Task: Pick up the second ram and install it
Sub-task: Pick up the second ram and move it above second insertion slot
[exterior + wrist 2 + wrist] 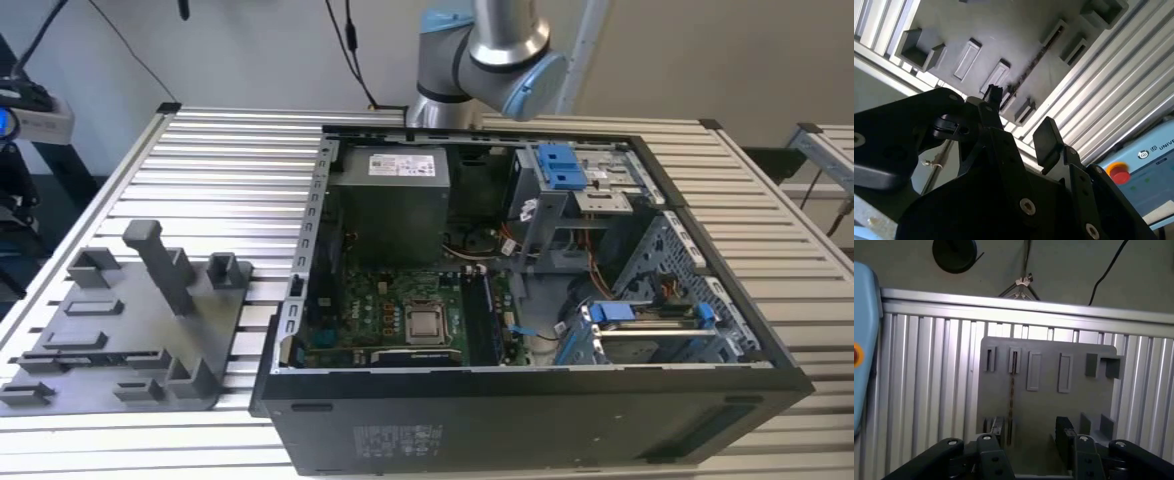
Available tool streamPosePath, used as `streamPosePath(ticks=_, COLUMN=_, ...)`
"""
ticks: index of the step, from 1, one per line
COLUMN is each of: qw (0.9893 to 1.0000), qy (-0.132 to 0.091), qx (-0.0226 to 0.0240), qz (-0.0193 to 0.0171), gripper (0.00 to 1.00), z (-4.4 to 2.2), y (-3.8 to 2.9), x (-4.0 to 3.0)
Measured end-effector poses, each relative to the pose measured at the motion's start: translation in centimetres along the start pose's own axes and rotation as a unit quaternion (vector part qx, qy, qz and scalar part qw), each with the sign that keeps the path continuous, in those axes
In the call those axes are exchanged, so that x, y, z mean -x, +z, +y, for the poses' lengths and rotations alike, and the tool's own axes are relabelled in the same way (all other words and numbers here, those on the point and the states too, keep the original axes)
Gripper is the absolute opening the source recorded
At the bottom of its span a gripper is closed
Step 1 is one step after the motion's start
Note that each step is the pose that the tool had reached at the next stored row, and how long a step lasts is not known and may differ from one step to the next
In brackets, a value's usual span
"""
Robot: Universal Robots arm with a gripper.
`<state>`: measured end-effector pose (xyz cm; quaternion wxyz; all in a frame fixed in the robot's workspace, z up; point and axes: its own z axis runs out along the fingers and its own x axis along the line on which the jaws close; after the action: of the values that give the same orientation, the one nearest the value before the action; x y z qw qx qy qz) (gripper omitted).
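While open, gripper (1030, 437) above second ram (1012, 390)

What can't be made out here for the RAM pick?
- Chips and faces of the second ram: it sits edge-on in the first wrist view.
- Part of the tray: covered by the gripper, first wrist view.
- Which memory slots are filled: too small, exterior view.
- Rest of the arm: cut off by the exterior view's top edge.

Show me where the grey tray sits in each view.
Exterior view: grey tray on the slatted table, at the exterior view's left of the computer case.
First wrist view: tray beyond the open fingers.
Second wrist view: tray beyond the fingers.
Shared landmark: the slatted table under it.
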<state>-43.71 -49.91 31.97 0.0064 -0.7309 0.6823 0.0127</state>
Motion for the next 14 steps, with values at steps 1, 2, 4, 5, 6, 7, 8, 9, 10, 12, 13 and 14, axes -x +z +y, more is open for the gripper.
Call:
streamPosePath(ticks=1, qw=1.0, qy=0.0, qx=-0.0002, qz=0.0, gripper=0.54, z=0.0, y=0.12, x=0.0)
streamPosePath(ticks=2, qw=1.0, qy=0.0, qx=-0.0003, qz=0.0, gripper=0.54, z=0.0, y=0.25, x=-0.01)
streamPosePath(ticks=4, qw=1.0, qy=0.0, qx=-0.0006, qz=0.0, gripper=0.54, z=0.0, y=0.5, x=-0.01)
streamPosePath(ticks=5, qw=1.0, qy=0.0, qx=-0.0007, qz=0.0001, gripper=0.54, z=0.0, y=0.62, x=-0.02)
streamPosePath(ticks=6, qw=1.0, qy=0.0, qx=-0.0009, qz=0.0001, gripper=0.54, z=0.0, y=0.75, x=-0.02)
streamPosePath(ticks=7, qw=1.0, qy=0.0, qx=-0.0009, qz=0.0001, gripper=0.54, z=0.0, y=0.88, x=-0.03)
streamPosePath(ticks=8, qw=1.0, qy=0.0, qx=-0.0009, qz=0.0001, gripper=0.54, z=0.0, y=0.97, x=-0.03)
streamPosePath(ticks=9, qw=1.0, qy=0.0, qx=-0.0009, qz=0.0001, gripper=0.54, z=0.0, y=1.05, x=-0.03)
streamPosePath(ticks=10, qw=1.0, qy=0.0, qx=-0.0009, qz=0.0001, gripper=0.54, z=-0.01, y=1.11, x=-0.03)
streamPosePath(ticks=12, qw=1.0, qy=0.0, qx=-0.0009, qz=0.0002, gripper=0.54, z=-0.01, y=1.26, x=-0.03)
streamPosePath(ticks=13, qw=1.0, qy=0.0, qx=-0.0009, qz=0.0004, gripper=0.54, z=-0.01, y=1.32, x=-0.03)
streamPosePath(ticks=14, qw=1.0, qy=0.0, qx=-0.0009, qz=0.0007, gripper=0.54, z=-0.01, y=1.38, x=-0.03)
